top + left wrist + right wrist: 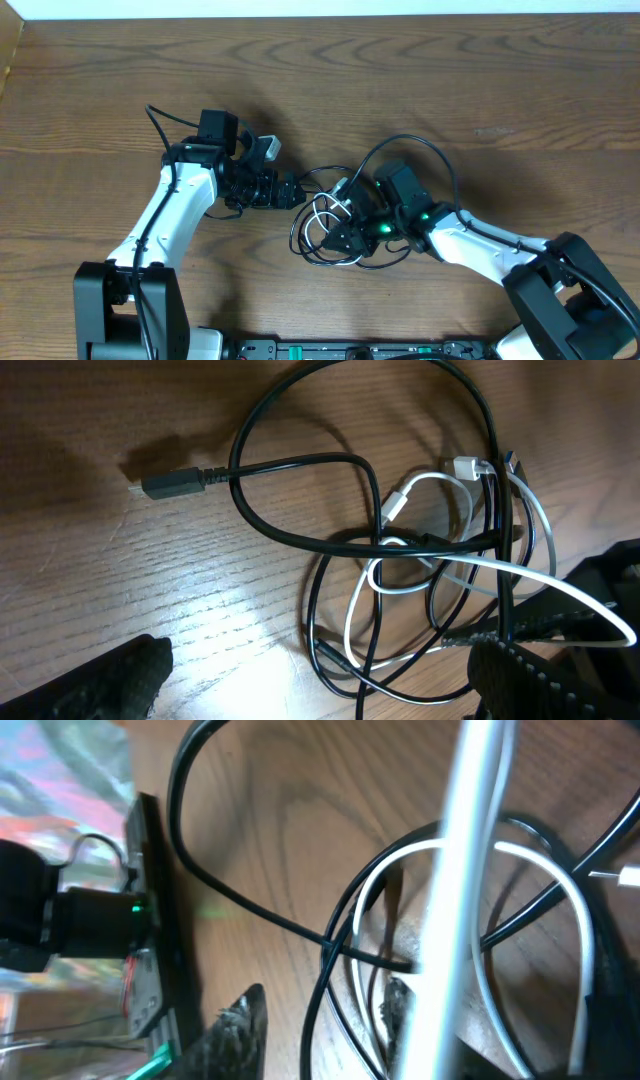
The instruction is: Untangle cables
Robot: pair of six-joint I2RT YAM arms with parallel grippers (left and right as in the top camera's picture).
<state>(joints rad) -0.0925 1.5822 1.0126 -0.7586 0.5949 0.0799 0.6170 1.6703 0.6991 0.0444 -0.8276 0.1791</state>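
Cables [322, 214] knot mid-frame in the overhead view, directly beneath the partly open right gripper [345, 230], which clamps nothing, and just right of the wide-open, empty left gripper [296, 193].

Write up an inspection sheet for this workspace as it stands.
Surface: wooden table, no spills seen.
Job's things: black cables and a white cable looped through each other in one pile at the centre; one black plug lies free of it.
Clutter: nothing seen.
Grippers: left gripper open, beside the pile; right gripper over the pile, jaws apart, the white cable running close across its camera.
Cables: arm wiring loops off the left arm, apart from the pile.
Surroundings: white strip beyond the far table edge.
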